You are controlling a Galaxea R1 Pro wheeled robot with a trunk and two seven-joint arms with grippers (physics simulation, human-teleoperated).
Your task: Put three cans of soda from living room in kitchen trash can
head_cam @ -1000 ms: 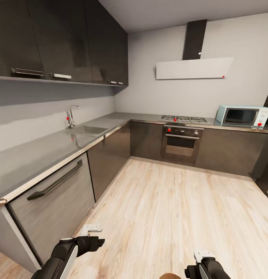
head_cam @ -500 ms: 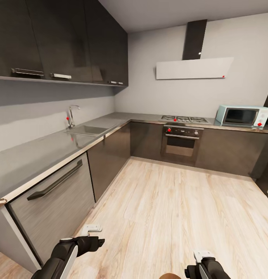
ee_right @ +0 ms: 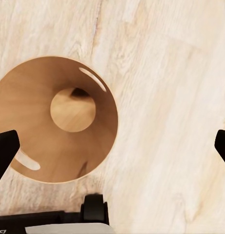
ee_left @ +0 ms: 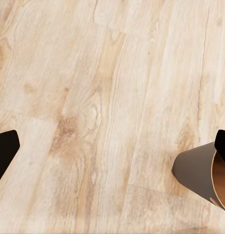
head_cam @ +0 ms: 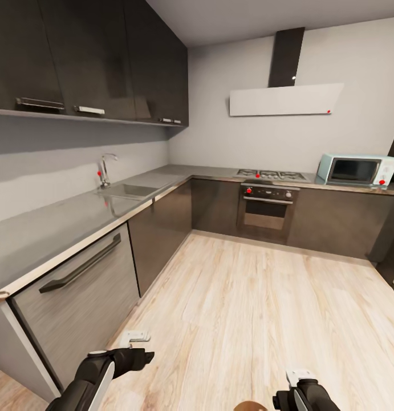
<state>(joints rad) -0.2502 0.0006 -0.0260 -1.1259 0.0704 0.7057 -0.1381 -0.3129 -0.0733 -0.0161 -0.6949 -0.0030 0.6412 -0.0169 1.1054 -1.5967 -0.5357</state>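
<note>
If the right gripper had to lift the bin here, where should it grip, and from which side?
Probably the rim of the bin, coming straight down from above: it stands upright on the wood floor with its mouth open below the right gripper, and its thin curved wall would fit between the wide-apart fingers.

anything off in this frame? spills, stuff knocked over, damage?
Nothing stands out. The trash can stands upright on the wood floor, empty as far as the right wrist view shows down into it. Countertop, sink and microwave look tidy, with no spill or damage visible.
</note>
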